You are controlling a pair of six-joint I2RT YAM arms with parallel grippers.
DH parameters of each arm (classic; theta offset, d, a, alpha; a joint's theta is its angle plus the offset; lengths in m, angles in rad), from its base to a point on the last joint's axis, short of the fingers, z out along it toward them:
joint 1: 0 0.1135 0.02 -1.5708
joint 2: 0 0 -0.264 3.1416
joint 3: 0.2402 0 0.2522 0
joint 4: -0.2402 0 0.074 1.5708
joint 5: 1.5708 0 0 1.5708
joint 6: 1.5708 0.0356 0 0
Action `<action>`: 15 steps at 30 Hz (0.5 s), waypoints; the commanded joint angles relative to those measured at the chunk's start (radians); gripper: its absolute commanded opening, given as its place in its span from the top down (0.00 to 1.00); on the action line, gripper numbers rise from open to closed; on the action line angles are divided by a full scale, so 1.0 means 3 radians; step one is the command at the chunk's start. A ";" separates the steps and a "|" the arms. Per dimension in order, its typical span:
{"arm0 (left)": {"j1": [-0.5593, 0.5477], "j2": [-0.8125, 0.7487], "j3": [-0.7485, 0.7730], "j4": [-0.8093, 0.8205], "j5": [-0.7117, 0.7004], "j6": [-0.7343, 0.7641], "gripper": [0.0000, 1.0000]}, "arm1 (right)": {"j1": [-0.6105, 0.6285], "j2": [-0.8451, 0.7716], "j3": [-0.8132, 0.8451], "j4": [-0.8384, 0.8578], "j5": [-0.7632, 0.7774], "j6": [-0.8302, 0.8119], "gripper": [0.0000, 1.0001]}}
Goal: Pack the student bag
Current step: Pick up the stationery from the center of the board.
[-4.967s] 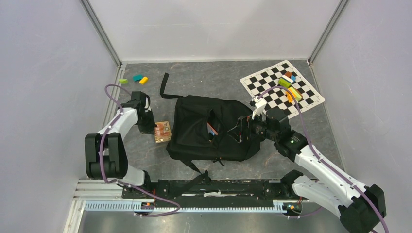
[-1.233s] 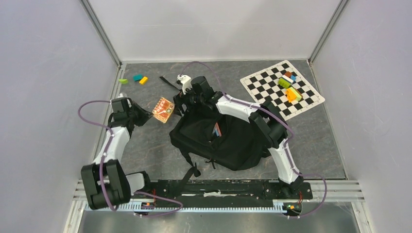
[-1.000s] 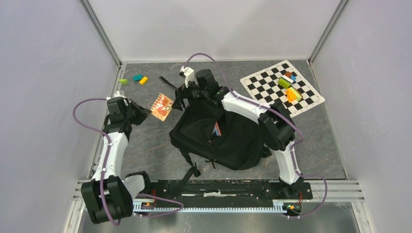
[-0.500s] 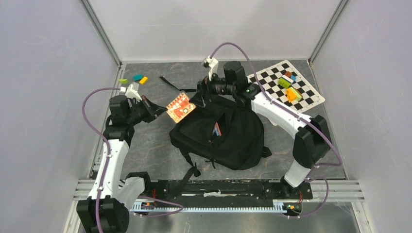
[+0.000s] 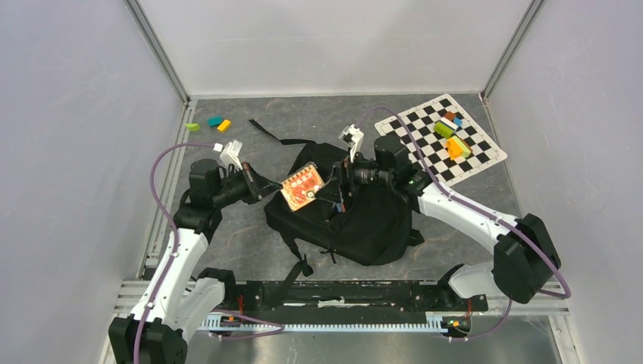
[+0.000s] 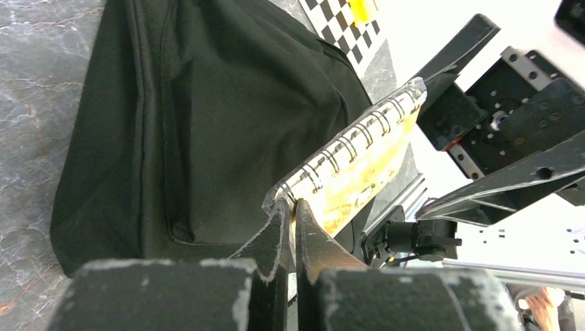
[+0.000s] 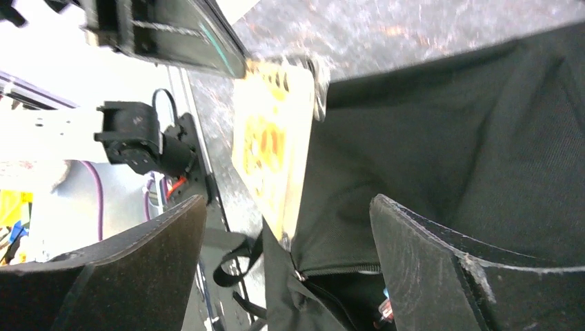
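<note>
The student bag, a black backpack, lies mid-table with its zip opening facing up. My left gripper is shut on the corner of an orange spiral notebook and holds it tilted over the bag's left edge. In the left wrist view the fingers pinch the notebook above the bag. My right gripper is open just right of the notebook. In the right wrist view its gripper straddles the bag's zip opening, with the notebook ahead.
A black-and-white checkered mat with coloured blocks lies at the far right. Small coloured blocks sit at the far left. A bag strap trails toward the back. Something red and blue shows inside the bag.
My left gripper has carried the notebook rightward from the table's left side to over the bag. My right gripper has come back from the bag's far edge to its opening.
</note>
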 commanded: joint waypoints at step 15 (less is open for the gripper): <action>-0.0187 0.0005 0.0173 0.0149 0.0354 0.0015 0.56 | 0.0020 -0.0199 -0.0079 0.0578 -0.0036 0.0313 1.00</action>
